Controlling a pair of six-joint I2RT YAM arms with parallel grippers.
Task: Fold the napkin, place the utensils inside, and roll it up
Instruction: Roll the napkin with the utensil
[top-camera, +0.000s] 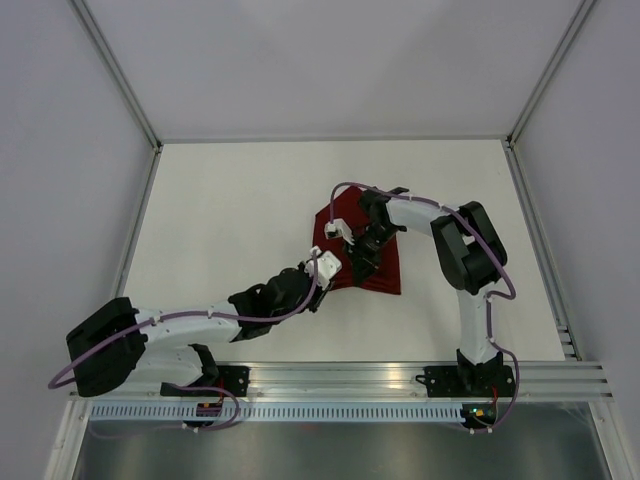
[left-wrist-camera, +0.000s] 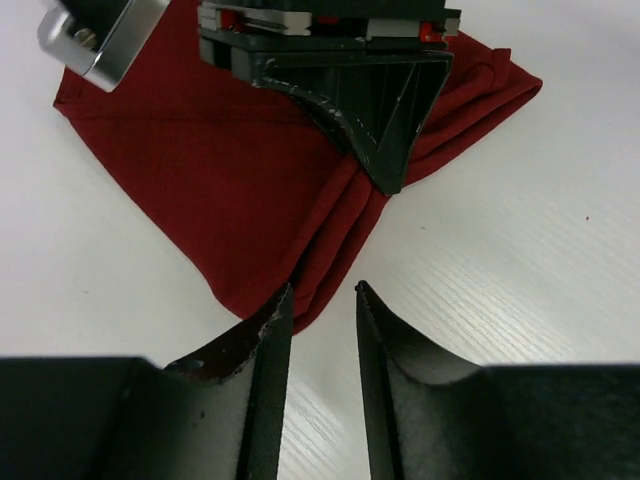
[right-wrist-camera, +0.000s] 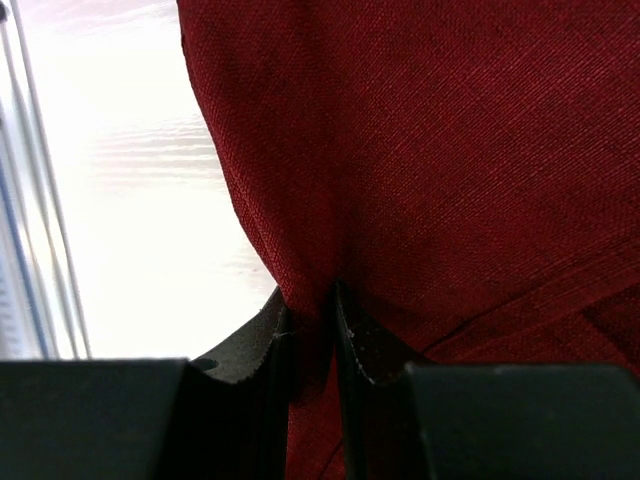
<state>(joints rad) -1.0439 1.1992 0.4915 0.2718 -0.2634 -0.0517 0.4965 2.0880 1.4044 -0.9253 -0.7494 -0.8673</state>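
The dark red napkin (top-camera: 388, 268) lies folded right of the table's middle, its layered edges meeting in a near corner (left-wrist-camera: 310, 305). My right gripper (top-camera: 362, 262) is down on it, shut on a pinched ridge of cloth (right-wrist-camera: 310, 295). One of its dark fingers (left-wrist-camera: 385, 130) shows in the left wrist view, on the fold line. My left gripper (left-wrist-camera: 322, 290) is open above that near corner. The corner tip lies on the table, below the jaws. In the top view the left gripper (top-camera: 332, 272) is at the napkin's left edge. The fork is out of view.
The white table (top-camera: 230, 220) spreads left and behind the napkin. A metal rail (top-camera: 340, 378) runs along the near edge by the arm bases. Grey walls and frame posts (top-camera: 120, 75) enclose the table. The right wrist's silver camera mount (left-wrist-camera: 100, 40) hangs above the cloth.
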